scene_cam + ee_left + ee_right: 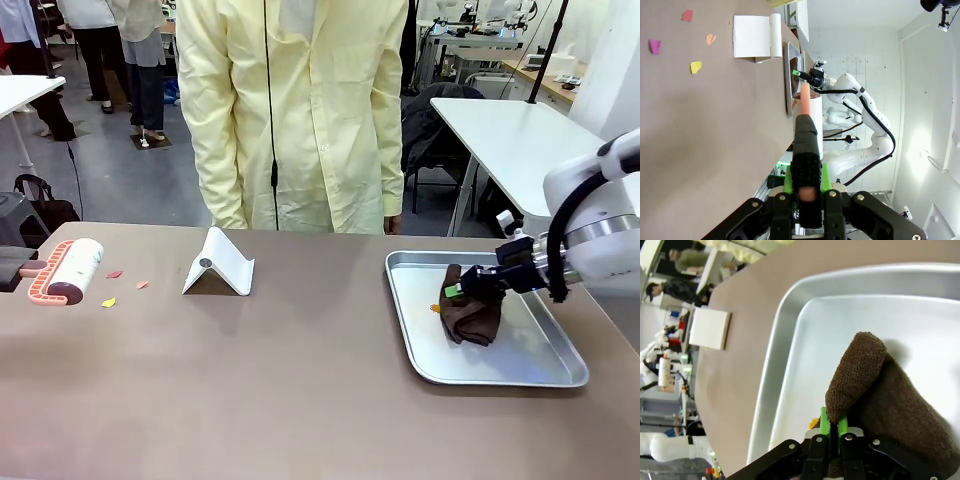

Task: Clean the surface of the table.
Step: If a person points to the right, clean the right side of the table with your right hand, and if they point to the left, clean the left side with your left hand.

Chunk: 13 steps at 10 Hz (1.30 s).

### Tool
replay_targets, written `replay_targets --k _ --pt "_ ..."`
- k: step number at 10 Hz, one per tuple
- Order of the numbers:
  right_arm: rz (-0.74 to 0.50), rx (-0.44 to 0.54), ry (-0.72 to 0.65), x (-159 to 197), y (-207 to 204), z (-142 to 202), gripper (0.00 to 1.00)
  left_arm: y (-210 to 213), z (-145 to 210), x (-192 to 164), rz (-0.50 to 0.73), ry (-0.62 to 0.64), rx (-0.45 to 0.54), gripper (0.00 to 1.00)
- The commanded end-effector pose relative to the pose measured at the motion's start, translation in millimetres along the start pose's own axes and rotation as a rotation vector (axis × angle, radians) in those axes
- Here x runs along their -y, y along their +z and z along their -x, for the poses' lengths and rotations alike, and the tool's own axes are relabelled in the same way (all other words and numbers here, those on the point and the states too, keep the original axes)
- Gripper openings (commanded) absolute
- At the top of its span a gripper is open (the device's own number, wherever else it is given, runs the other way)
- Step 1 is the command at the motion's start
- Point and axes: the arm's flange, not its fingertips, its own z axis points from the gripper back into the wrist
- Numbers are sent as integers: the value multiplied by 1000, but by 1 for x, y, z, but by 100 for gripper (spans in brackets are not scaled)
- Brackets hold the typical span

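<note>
The table [300,380] has a grey-brown top. At its far left, my left gripper [14,266] is shut on the pink handle of a lint roller [72,270]. In the left wrist view the green-padded left gripper [806,186] clamps that handle [805,100]. Small paper scraps lie beside the roller: red [114,274], orange [142,284] and yellow [108,302]. On the right, my right gripper [460,290] is shut on a brown cloth [474,312] lying in a silver tray [420,345]. The right wrist view shows the right gripper [834,427] pinching a fold of the cloth [875,390].
A white folded stand [218,264] sits between the scraps and the tray. A person in a yellow coat [300,110] stands at the far edge, hands hanging down. A small orange bit [436,308] lies in the tray beside the cloth. A white table [510,130] stands behind at right.
</note>
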Motion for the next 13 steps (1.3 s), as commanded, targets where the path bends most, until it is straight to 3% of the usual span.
replay_targets --k 1,5,9,13 --pt "-59 -104 13 -13 -28 13 6 1 2 5 22 -15 3 0" --pt "-58 -300 75 -28 -47 39 6 1 2 5 22 -15 3 0" --pt "-2 -456 148 -25 -32 47 6 1 2 5 22 -15 3 0" --pt "74 -337 86 0 10 40 6 1 2 5 22 -15 3 0"
